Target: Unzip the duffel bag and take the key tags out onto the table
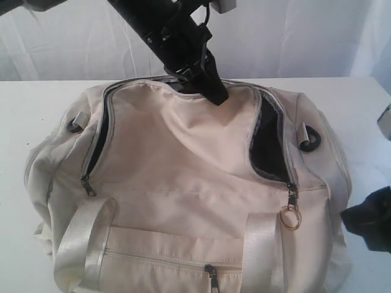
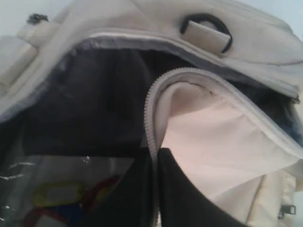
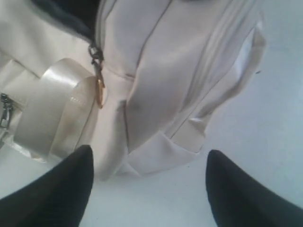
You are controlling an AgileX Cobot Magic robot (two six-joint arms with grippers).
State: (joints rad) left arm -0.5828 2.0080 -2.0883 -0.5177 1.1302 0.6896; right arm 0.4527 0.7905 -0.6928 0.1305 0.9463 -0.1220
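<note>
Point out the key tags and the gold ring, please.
key tags [image 2: 59, 194], left wrist view, the yellow tag's label.
gold ring [image 3: 99, 92], right wrist view, middle of its edge.

No text, brand, number or sign is showing legibly in any of the three views. The duffel bag [image 1: 183, 159] is presenting only plain cream fabric, with no logo or tag that can be read. The key tags [image 2: 61, 196] inside it are showing pale label windows. The left wrist view is too blurred there, so any writing on them, if there is some, is staying unreadable.
</note>
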